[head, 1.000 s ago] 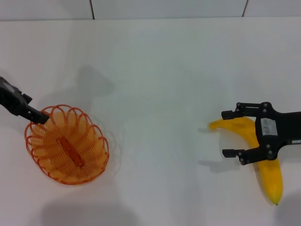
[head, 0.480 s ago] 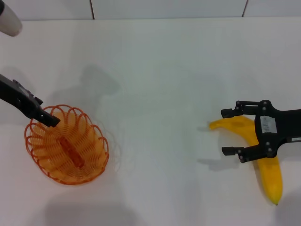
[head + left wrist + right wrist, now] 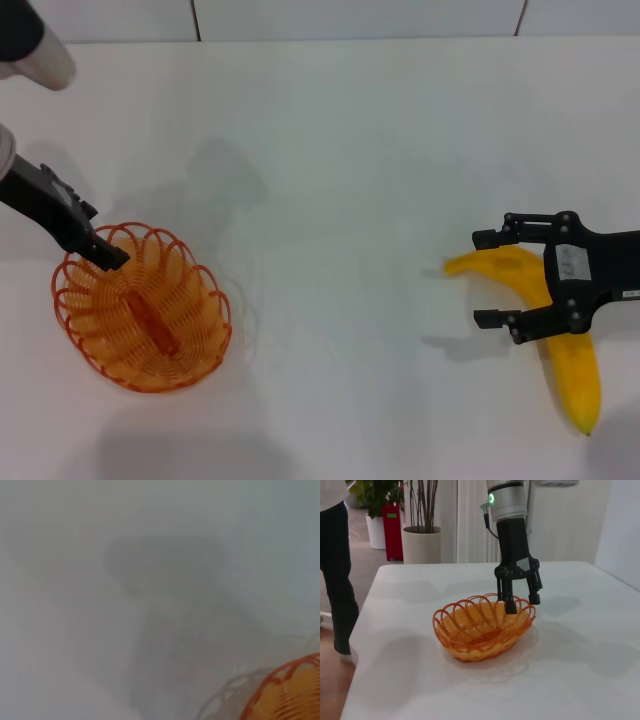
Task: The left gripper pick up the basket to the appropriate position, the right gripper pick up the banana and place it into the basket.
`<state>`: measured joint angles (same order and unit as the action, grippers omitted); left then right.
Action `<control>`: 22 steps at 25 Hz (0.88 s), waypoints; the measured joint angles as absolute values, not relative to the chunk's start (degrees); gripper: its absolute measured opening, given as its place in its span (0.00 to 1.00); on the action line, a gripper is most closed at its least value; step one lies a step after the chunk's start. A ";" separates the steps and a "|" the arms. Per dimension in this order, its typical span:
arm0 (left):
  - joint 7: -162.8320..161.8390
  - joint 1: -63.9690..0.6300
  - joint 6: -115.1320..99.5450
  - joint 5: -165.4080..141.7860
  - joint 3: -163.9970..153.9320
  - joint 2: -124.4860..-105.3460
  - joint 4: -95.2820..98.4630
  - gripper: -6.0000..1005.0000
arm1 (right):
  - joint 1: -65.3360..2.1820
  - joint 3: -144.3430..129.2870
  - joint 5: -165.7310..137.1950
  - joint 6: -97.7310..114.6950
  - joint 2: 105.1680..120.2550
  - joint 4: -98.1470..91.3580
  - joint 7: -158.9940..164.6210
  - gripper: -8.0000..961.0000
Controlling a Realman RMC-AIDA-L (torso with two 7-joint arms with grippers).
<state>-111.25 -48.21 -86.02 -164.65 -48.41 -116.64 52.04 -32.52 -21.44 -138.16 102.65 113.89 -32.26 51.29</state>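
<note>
The left end effector (image 3: 100,250) is positioned at the far rim of the basket (image 3: 142,310), on the robot's left side of the white table (image 3: 340,150). In the right wrist view, this end effector (image 3: 521,604) points downward with its fingers spread narrowly across the rim: one finger (image 3: 510,602) reaches inside the basket (image 3: 482,625), and the other finger (image 3: 534,592) stands outside the rim. The jaws are not closed on the wire. The basket rests flat on the table (image 3: 580,670) and casts a shadow directly beside its base. The left wrist view shows only an edge of the basket (image 3: 292,690) and blurred table surface.

The right end effector (image 3: 490,279) is located well apart from the basket, on the robot's right side of the table. Its fingers are spread wide and point toward the basket side. The banana (image 3: 555,335) lies flat on the table directly beneath this end effector, with its stem end between and just past the fingertips and its body extending back under the frame toward the robot. The upper finger (image 3: 500,238) sits beyond the far edge of the banana; the lower finger (image 3: 497,320) sits on the near side. There is no contact between fingers and banana.

In the right wrist view, a person in dark trousers (image 3: 337,575), potted plants (image 3: 420,530) and a red object (image 3: 395,532) stand beyond the table.
</note>
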 joint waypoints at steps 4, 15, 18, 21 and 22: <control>-111.23 -48.06 -85.24 -164.49 -49.52 -116.85 51.98 0.78 | -32.52 -21.44 -138.16 102.66 113.86 -32.26 51.37 0.93; -111.79 -48.08 -84.70 -163.99 -49.63 -116.88 50.36 0.50 | -32.52 -21.44 -138.16 102.65 113.90 -32.26 51.42 0.93; -112.02 -48.54 -83.76 -164.30 -49.74 -116.84 48.59 0.40 | -32.52 -21.44 -138.16 102.65 113.91 -32.26 51.42 0.93; -112.26 -48.71 -83.32 -164.32 -49.80 -116.83 48.05 0.36 | -32.52 -21.44 -138.16 102.65 113.91 -32.26 51.42 0.93; -112.30 -48.75 -83.31 -164.23 -49.77 -116.82 48.05 0.36 | -32.52 -21.44 -138.16 102.65 113.91 -32.26 51.42 0.93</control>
<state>-112.30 -48.75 -83.31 -164.23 -49.77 -116.82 48.05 -32.52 -21.44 -138.16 102.65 113.91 -32.26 51.42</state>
